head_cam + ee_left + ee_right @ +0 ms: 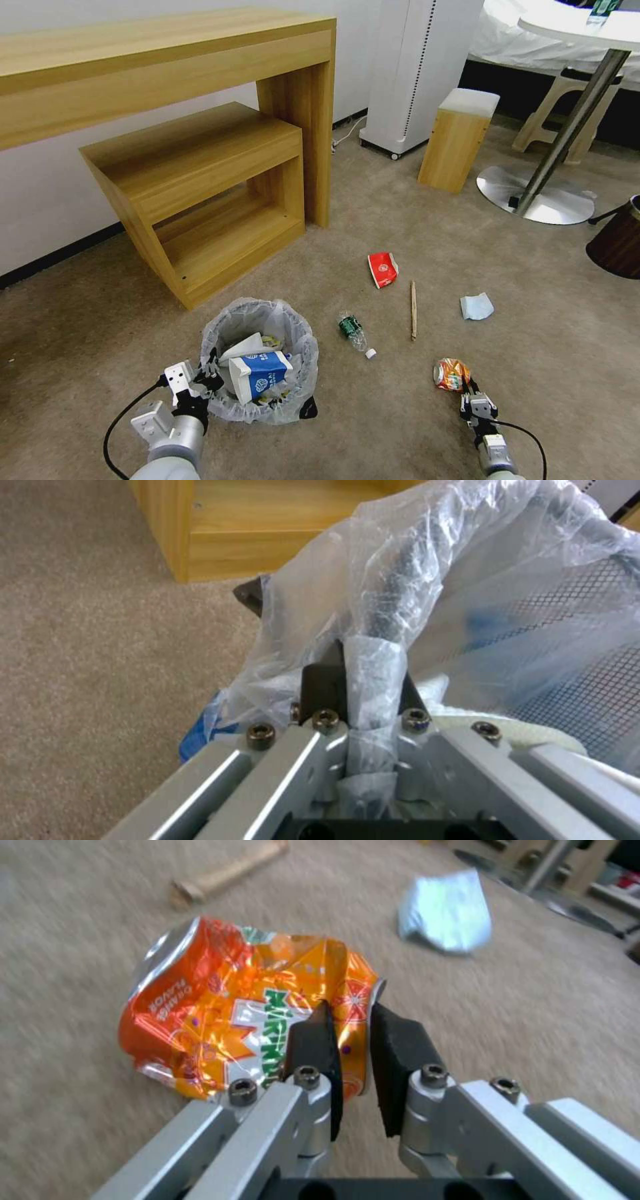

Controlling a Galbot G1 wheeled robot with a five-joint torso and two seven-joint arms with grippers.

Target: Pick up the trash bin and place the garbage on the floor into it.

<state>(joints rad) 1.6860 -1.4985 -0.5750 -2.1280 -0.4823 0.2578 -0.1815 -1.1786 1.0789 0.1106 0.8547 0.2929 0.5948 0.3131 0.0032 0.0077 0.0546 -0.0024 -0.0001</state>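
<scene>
left pincer (363, 700) clamps rim of small black bag-lined trash bin (259, 361), blue-white carton (260, 375) inside | right pincer (350, 1060) nips crumpled orange soda can (240, 1030), likely lifted off beige carpet floor (533, 373) | left at its 12: green-label bottle (351, 330), red wrapper (383, 269), wooden stick (413, 310), blue mask (477, 307)

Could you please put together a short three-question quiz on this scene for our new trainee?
1. True or false: the left gripper is shut on the rim of the trash bin.
2. What does the right gripper clamp? A) the wooden stick B) the orange can C) the pale blue mask
3. Fill in: the blue-white carton lies inside the ____.

Key
1. True: its pads pinch the bag-covered rim.
2. B: its pads close on the can's edge, by the carpet.
3. trash bin.
</scene>
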